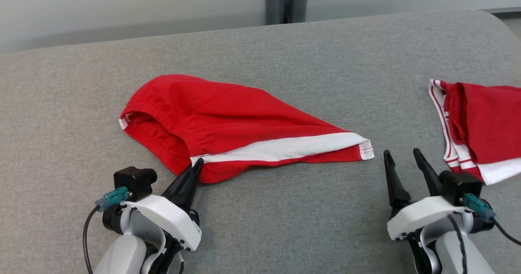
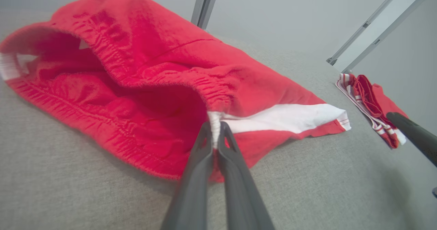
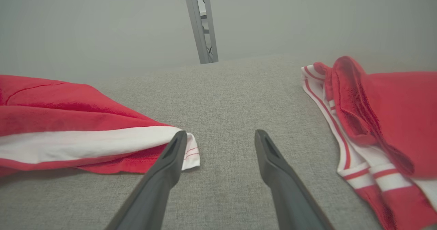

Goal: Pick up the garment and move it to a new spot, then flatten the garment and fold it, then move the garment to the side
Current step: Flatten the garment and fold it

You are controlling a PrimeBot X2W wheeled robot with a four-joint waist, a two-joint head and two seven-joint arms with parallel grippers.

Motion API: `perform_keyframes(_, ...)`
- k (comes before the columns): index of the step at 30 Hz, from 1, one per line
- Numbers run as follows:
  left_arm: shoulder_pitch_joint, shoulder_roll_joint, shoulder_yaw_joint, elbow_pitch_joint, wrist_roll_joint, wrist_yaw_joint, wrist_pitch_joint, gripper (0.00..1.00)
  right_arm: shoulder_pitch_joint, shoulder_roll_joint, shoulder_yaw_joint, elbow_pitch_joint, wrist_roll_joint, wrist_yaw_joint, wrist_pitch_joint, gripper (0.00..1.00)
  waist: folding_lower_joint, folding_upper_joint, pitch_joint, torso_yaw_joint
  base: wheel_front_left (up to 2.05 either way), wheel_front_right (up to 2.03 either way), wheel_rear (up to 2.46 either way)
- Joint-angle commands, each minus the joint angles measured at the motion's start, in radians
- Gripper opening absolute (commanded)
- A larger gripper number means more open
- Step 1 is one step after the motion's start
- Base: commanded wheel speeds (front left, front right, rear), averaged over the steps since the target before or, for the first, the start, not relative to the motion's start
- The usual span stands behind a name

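Fabric is pinched at the tip of the left gripper, whose two dark fingers are pressed together on the waistband of the garment, just where the white side stripe meets the elastic. The garment, a pair of red shorts, is spread loosely on the grey padded surface, left of centre in the head view. Its waist opening is turned towards the robot's left and is seen gaping in the left wrist view. Its leg hem, edged in white with thin red stitching, is pointed towards the robot's right. The cloth is crumpled around the waistband and is not laid flat.

The right gripper is held with its fingers spread wide apart, and nothing is gripped between them. It is poised just beside the hem end of the garment. In the right wrist view one finger is seen overlapping the white hem corner, though whether contact is made cannot be told.

A second red garment, trimmed with white and red stripes, is bunched near the right edge of the surface, apart from the first and to the right of the right gripper. Two grey posts are seen beyond the far edge of the surface.
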Motion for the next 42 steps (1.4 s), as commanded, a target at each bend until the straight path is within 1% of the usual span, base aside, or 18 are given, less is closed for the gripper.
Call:
perform_keyframes(1,0.003,0.008,0.001,-0.007,-0.004,-0.002,-0.003,0.0,-0.018,-0.006,0.005,0.016,-0.013,0.0,0.005,1.0,0.0,-0.0001,-0.001,0.011,0.0,0.0,0.0)
perform_keyframes(6,0.014,0.012,-0.005,-0.021,-0.01,-0.003,-0.004,0.0,-0.062,-0.011,0.038,0.099,-0.053,0.0,0.031,1.0,0.0,-0.0001,0.001,0.025,0.0,0.0,0.0)
perform_keyframes(10,0.012,0.017,-0.005,-0.033,-0.013,0.0,-0.004,0.0,-0.092,-0.017,0.063,0.143,-0.077,0.0,0.039,1.0,0.0,-0.0001,0.006,0.03,0.0,0.0,0.0)
perform_keyframes(20,0.004,0.016,-0.018,-0.041,-0.017,0.001,0.0,0.0,-0.176,-0.056,0.133,0.247,-0.086,0.0,0.051,1.0,0.0,-0.0001,0.014,0.04,0.0,0.0,0.0)
perform_keyframes(21,0.003,0.016,-0.019,-0.041,-0.018,0.0,0.0,0.0,-0.182,-0.057,0.139,0.258,-0.083,0.0,0.05,0.89,0.0,-0.0001,0.015,0.04,0.0,0.0,0.0)
perform_keyframes(22,0.002,0.017,-0.02,-0.041,-0.019,0.0,0.0,0.0,-0.189,-0.06,0.143,0.268,-0.079,0.0,0.048,0.72,0.0,-0.0001,0.015,0.041,0.0,0.0,0.0)
perform_keyframes(23,0.001,0.017,-0.02,-0.041,-0.02,0.0,0.0,0.0,-0.196,-0.064,0.146,0.277,-0.078,0.0,0.046,0.5,0.0,-0.0001,0.016,0.042,0.0,0.0,0.0)
perform_keyframes(24,0.0,0.017,-0.021,-0.041,-0.02,0.001,0.0,0.0,-0.202,-0.066,0.149,0.288,-0.078,0.0,0.044,0.45,0.0,-0.0001,0.017,0.043,0.0,0.0,0.0)
perform_keyframes(26,-0.002,0.018,-0.022,-0.04,-0.022,0.001,0.0,0.0,-0.212,-0.067,0.156,0.305,-0.075,0.0,0.039,0.27,0.0,-0.0001,0.018,0.045,0.0,0.0,0.0)
perform_keyframes(27,-0.002,0.018,-0.022,-0.04,-0.022,0.001,0.0,0.0,-0.212,-0.067,0.156,0.305,-0.075,0.0,0.039,0.27,0.0,-0.0001,0.018,0.045,0.0,0.0,0.0)
perform_keyframes(28,-0.002,0.019,-0.022,-0.04,-0.023,0.001,-0.001,0.0,-0.216,-0.067,0.161,0.313,-0.068,0.0,0.037,0.21,0.0,-0.0001,0.018,0.046,0.0,0.0,0.0)
perform_keyframes(29,-0.003,0.019,-0.023,-0.04,-0.023,0.001,-0.001,0.0,-0.219,-0.068,0.165,0.322,-0.065,0.0,0.032,0.14,0.0,-0.0001,0.019,0.047,0.0,0.0,0.0)
perform_keyframes(30,-0.003,0.019,-0.024,-0.039,-0.023,0.001,0.0,0.0,-0.222,-0.07,0.172,0.329,-0.063,0.0,0.029,0.01,0.0,-0.0001,0.019,0.048,0.0,0.0,0.0)
perform_keyframes(35,-0.003,0.023,-0.025,-0.04,-0.027,0.003,-0.002,0.0,-0.233,-0.082,0.197,0.361,-0.078,0.0,0.012,0.0,0.0,-0.0001,0.018,0.054,0.0,0.0,0.0)
perform_keyframes(42,-0.001,0.031,-0.015,-0.05,-0.034,0.011,-0.011,0.0,-0.247,-0.107,0.215,0.349,-0.122,0.0,-0.007,0.0,0.0,-0.0001,0.009,0.051,0.0,0.0,0.0)
